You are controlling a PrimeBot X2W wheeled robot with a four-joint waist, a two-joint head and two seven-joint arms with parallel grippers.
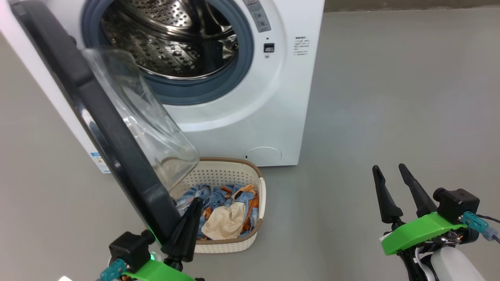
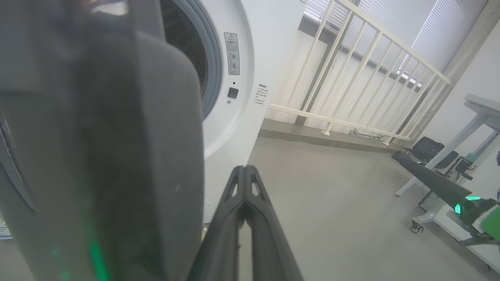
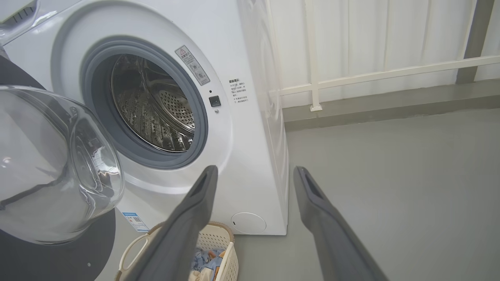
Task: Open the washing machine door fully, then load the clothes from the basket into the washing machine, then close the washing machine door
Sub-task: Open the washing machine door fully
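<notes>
The washing machine [image 1: 250,117] stands at the top with its steel drum [image 1: 168,43] exposed. The washing machine door [image 1: 117,148] is swung out to the left, its black rim and glass bowl hanging over the basket [image 1: 234,162]. The basket sits on the floor before the machine and holds the clothes [image 1: 230,218], blue printed pieces with a cream one on top. My left gripper [image 1: 195,203] is shut and empty, lying close along the inner side of the door's lower rim [image 2: 97,156]. My right gripper [image 1: 389,168] stands open and empty, well right of the basket [image 3: 218,234].
Bare grey floor [image 1: 390,97] spreads to the right of the machine. Behind it runs a white railing [image 2: 351,78] on a low ledge. A pale table leg and dark gear [image 2: 429,150] stand at the far right in the left wrist view.
</notes>
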